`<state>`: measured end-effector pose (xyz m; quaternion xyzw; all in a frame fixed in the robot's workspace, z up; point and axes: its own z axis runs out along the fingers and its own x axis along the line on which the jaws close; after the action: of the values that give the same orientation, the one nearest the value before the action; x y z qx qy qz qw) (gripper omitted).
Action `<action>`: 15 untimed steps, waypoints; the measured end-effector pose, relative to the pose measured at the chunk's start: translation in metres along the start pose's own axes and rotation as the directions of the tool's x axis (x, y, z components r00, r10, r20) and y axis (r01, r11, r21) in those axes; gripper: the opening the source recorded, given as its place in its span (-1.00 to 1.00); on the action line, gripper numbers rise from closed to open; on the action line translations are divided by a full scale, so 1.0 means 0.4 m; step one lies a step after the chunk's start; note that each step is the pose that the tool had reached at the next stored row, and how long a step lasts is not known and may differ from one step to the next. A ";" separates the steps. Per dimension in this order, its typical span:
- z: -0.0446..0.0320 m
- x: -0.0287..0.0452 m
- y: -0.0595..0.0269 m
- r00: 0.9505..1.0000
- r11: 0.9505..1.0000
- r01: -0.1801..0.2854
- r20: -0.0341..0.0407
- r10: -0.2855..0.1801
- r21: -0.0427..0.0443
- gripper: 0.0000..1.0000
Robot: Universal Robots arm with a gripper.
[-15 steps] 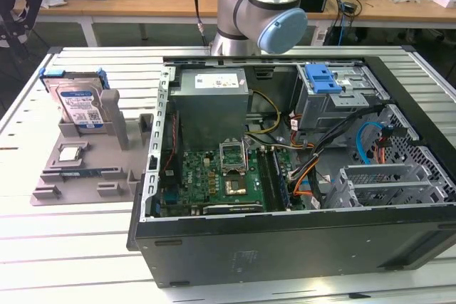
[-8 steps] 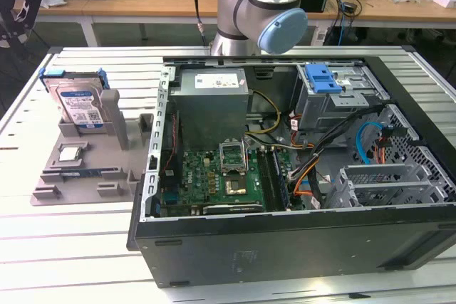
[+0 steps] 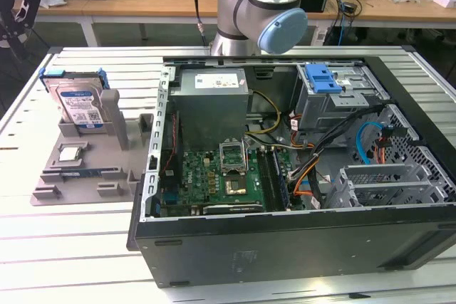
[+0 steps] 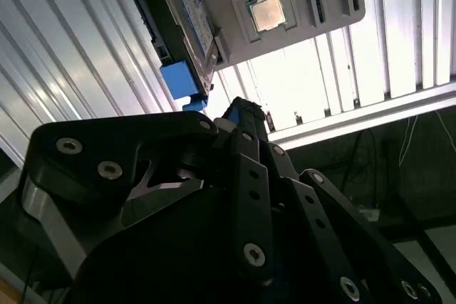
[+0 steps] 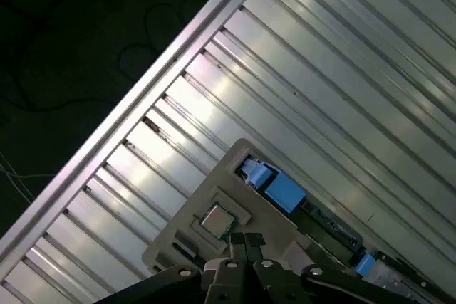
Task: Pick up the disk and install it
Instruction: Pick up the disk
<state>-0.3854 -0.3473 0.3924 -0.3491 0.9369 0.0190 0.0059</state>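
The disk (image 3: 80,101), a silver drive with a white-and-blue label and a blue frame, leans upright in a grey fixture (image 3: 89,169) at the exterior view's left. In the second wrist view the disk (image 4: 187,12) shows label side on, beyond my gripper (image 4: 239,108). In the first wrist view its blue frame (image 5: 285,191) lies just past the gripper (image 5: 247,241). The gripper hangs well above the fixture, apart from the disk. Its fingers look closed together with nothing between them.
A small square silver chip (image 3: 71,153) sits in the fixture in front of the disk. The open computer case (image 3: 285,240) stands on the slatted table (image 3: 64,247), with a drive cage and blue latch (image 3: 324,80) at its back. The arm's column (image 3: 274,5) rises behind the case.
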 end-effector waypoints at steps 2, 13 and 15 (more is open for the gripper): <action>0.000 0.000 0.000 1.000 1.000 0.020 -0.001 -0.020 0.000 -0.79; 0.000 0.000 0.000 0.990 0.990 0.140 -0.004 -0.140 -0.004 -0.79; 0.000 0.000 0.000 0.987 0.987 0.162 -0.005 -0.162 -0.004 -0.79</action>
<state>-0.3852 -0.3473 0.3924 -0.4241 0.9054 0.0195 0.0043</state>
